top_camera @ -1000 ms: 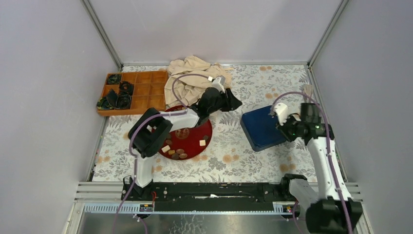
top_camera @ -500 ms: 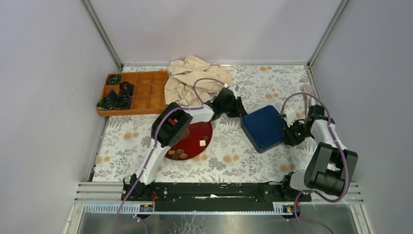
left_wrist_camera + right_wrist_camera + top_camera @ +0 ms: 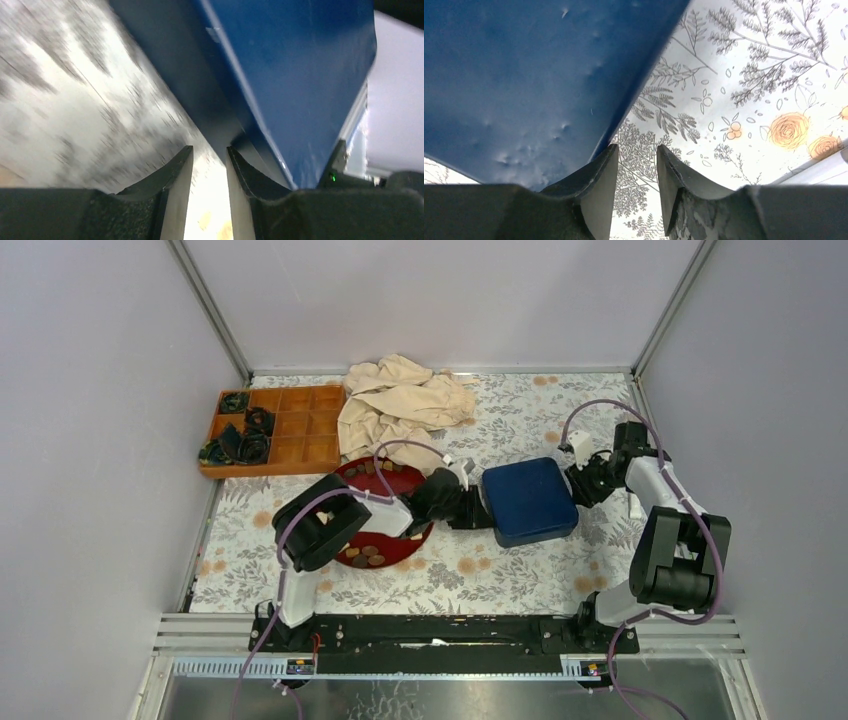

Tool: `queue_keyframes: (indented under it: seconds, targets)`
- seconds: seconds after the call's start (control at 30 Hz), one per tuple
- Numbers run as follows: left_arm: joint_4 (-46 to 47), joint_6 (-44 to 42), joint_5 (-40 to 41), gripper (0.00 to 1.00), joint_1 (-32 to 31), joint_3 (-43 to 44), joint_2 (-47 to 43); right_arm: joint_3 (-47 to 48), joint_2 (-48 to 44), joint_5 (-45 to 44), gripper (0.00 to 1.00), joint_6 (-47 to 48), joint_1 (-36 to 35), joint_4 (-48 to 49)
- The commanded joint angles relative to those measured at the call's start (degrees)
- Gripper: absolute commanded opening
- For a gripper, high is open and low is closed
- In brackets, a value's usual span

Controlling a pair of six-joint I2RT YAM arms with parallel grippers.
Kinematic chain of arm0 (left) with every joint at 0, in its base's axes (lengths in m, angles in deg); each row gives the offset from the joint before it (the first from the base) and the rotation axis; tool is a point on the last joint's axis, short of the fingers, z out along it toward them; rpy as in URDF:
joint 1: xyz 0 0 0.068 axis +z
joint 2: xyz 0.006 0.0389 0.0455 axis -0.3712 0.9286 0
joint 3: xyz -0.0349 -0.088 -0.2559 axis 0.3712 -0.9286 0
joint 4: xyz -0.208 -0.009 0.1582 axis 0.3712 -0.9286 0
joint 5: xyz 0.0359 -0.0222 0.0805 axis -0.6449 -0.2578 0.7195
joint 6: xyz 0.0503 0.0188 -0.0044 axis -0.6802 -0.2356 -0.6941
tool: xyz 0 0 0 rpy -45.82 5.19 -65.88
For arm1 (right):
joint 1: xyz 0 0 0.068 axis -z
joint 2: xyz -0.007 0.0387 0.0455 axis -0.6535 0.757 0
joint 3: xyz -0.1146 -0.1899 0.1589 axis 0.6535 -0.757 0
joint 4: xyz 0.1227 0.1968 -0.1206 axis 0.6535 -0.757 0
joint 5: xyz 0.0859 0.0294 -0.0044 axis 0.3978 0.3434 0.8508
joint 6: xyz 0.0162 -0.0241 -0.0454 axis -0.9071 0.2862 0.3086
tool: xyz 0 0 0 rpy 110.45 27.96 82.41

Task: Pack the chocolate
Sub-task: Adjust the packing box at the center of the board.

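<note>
The chocolate (image 3: 368,555), small brown and cream pieces, lies on a red plate (image 3: 403,540); my left arm crosses over the plate and hides part of it. A dark blue box (image 3: 528,502) sits to the right of the plate. My left gripper (image 3: 470,510) is at the box's left edge, open, with only tablecloth between its fingers (image 3: 209,150); the blue box (image 3: 300,65) runs along its right finger. My right gripper (image 3: 582,480) is at the box's right edge, open and empty (image 3: 637,147), its left finger against the blue box (image 3: 524,75).
A wooden compartment tray (image 3: 300,425) holding dark paper cups stands at the back left. A crumpled beige cloth (image 3: 400,400) lies behind the plate. Grey walls close in the flowered tablecloth (image 3: 500,570) on three sides.
The left gripper swung from behind the plate to the box's left edge. The right gripper moved to the box's right edge and its jaws widened. The box turned squarer and shifted slightly left.
</note>
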Motion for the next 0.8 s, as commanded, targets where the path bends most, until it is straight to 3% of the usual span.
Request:
queue_keyframes:
  seconds: [0.0, 0.2, 0.37, 0.57, 0.77]
  targets:
    - [13.72, 4.84, -1.70, 0.39, -4.43, -6.58, -5.52, 2.41, -1.82, 5.54, 0.44, -2.76, -1.14, -2.91]
    - [12.11, 3.56, 5.81, 0.42, -4.50, -16.38, -16.49, 5.37, -4.75, 13.29, 0.52, -5.11, 9.21, -9.84]
    - [8.55, -2.88, 10.08, 0.51, -1.04, -15.85, -22.04, 5.77, -2.76, 17.76, 0.58, -10.76, 10.53, -14.64]
    - [13.41, -1.70, 3.23, 0.62, 9.33, -12.19, -18.50, 8.16, 1.95, 19.80, 0.56, -13.50, 15.73, -19.24]
    - [9.74, -5.92, 2.19, 0.65, 10.20, -2.53, -9.81, 8.65, 8.88, 21.38, 0.56, -10.11, 18.34, -25.71]
